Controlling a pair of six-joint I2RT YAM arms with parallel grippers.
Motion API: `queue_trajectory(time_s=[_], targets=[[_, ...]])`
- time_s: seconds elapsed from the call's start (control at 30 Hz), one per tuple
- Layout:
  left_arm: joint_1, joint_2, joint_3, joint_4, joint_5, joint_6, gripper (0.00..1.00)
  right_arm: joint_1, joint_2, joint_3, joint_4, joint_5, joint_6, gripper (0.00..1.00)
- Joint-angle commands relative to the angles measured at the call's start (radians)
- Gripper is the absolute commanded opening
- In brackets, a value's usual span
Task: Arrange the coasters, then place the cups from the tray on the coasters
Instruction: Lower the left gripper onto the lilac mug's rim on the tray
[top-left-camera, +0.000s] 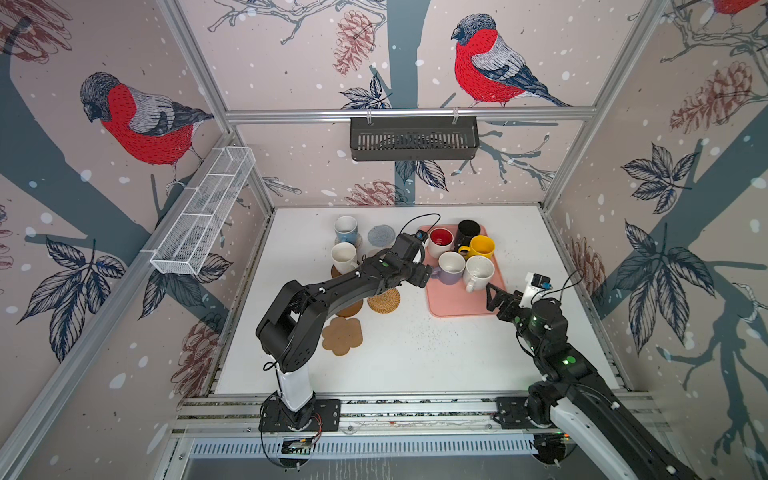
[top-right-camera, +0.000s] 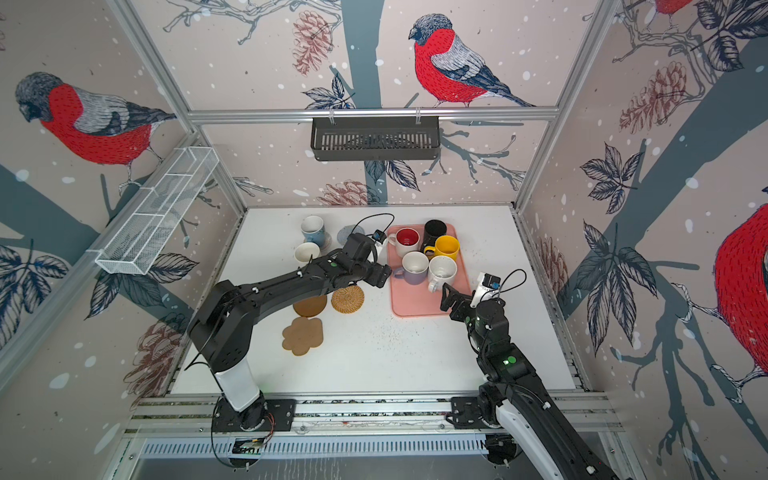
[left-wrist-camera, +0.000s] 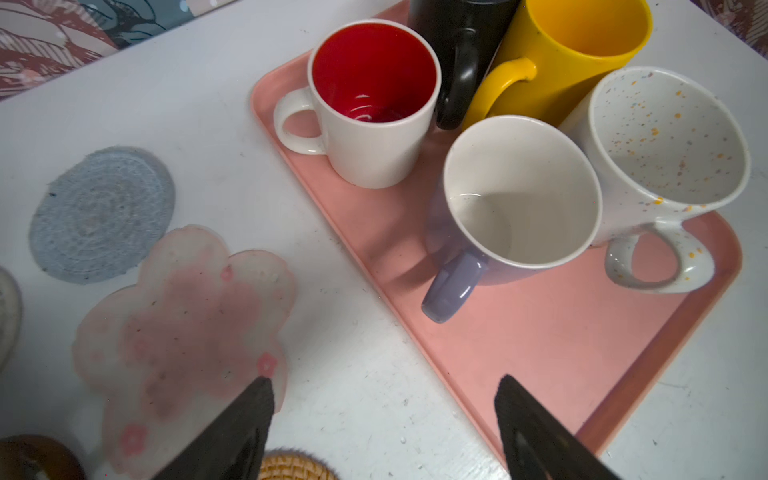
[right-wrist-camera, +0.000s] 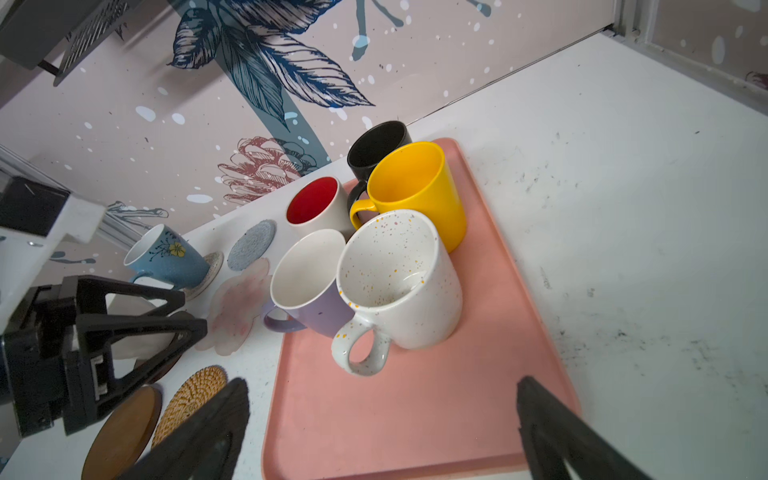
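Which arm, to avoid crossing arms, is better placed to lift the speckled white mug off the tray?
Probably right. The right gripper, open, faces the speckled white mug and its handle over the near edge of the tray; the left gripper, open, hangs at its left edge, nearer the lavender mug.

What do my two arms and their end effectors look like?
The left arm and right arm are matte black jointed links with a white segment near the base and small green lights. Each wrist carries a small camera fed by a looping black cable. The left end effector and right end effector have black, triangular, open-framed fingers, ribbed at the tips.
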Motion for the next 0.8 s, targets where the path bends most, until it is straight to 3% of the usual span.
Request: queue_trajectory(time_s=[0.0,0.53,0.77], targets=[[0.004,0.021,0.022,0.052,0.023,0.041,0.84,-0.010,-0.010,-0.006,0.045,0.015,0.014,0.99],[0.027,0.184,0.134,0.059,0.132,0.100,0.86,-0.044,-0.014,-0.019,0.050,0.010,0.037,1.00],[0.051,0.233,0.161,0.059,0.237,0.103,0.83,-0.045,-0.008,-0.037,0.064,0.002,0.049,1.00]])
